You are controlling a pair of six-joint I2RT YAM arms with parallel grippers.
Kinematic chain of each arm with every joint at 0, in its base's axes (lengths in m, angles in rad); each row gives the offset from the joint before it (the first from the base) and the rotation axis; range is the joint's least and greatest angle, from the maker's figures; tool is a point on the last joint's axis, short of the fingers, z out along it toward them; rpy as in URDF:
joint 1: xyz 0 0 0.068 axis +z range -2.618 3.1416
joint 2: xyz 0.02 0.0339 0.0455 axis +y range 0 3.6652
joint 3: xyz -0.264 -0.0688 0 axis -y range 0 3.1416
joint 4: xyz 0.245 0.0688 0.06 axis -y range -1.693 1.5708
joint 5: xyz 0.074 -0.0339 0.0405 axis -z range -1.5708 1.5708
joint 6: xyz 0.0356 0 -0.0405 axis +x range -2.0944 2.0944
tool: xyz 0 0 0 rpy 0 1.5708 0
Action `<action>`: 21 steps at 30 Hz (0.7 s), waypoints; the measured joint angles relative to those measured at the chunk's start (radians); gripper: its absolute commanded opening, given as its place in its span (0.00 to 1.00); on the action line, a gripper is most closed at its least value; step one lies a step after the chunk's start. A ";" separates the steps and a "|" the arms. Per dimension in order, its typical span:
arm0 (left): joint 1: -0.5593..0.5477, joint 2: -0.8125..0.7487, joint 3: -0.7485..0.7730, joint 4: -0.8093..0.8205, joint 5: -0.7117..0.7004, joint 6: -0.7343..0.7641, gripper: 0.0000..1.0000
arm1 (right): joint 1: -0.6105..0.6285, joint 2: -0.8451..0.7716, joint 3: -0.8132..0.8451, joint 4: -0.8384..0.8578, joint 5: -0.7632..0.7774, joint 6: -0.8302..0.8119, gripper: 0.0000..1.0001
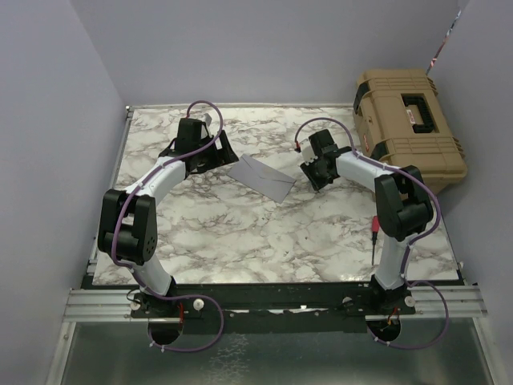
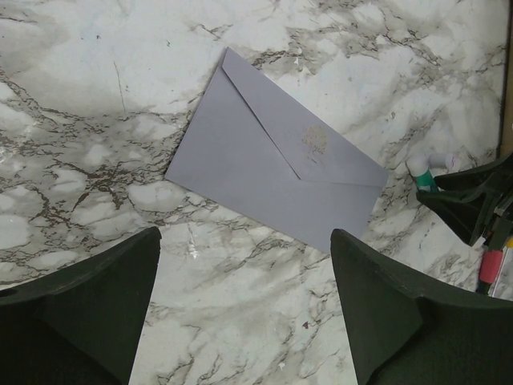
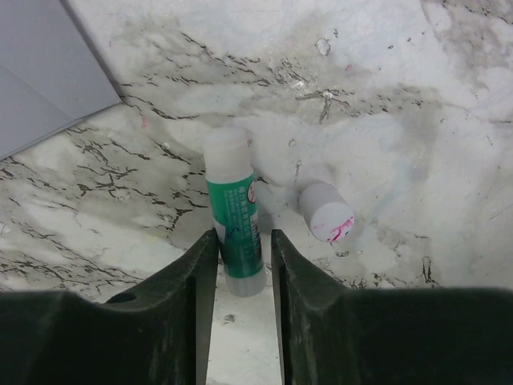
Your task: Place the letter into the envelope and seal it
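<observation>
On the far half of the marble-look tabletop [image 1: 240, 241], the envelope [image 1: 260, 176] lay flat between the two arms, with its pointed flap folded down and a tiny gold emblem near the tip. No tan letter was showing anywhere, so my guess was that it sat inside already.

The left gripper [image 2: 244, 321] hung by the envelope's left end with its jaws spread wide, touching nothing. The right gripper [image 3: 238, 281] had its jaws tight in around the bottom end of a glue stick [image 3: 236, 216]. They were touching or a sliver off, and honestly I couldn't tell if it was a real clamp or not.

Stuff that could go sideways, imo:
- The stick was a smooth plastic cylinder pinched right at its base, so it could pivot or squirt out on the lift.
- Its little round cap [image 3: 325, 210], smeared pink on the end, sat loose just beside it. One nudge and it could roll off.
- The envelope was thin matte paper on a glossy slab. With nothing pinning it down, dragging glue across it could just shove it along, or crease the flap.
- The flap didn't look stuck, so it might need reopening first.
</observation>
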 measured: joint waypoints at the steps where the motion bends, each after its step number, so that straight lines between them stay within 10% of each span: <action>1: 0.000 0.000 0.000 0.000 0.001 0.000 0.87 | 0.000 0.001 0.000 0.000 0.000 0.005 0.25; 6: 0.000 0.000 0.005 -0.001 0.003 -0.002 0.88 | 0.000 0.002 0.003 -0.005 0.000 0.036 0.05; 21: -0.003 -0.058 -0.023 0.307 0.287 -0.162 0.99 | -0.002 -0.314 0.013 0.280 -0.377 0.426 0.07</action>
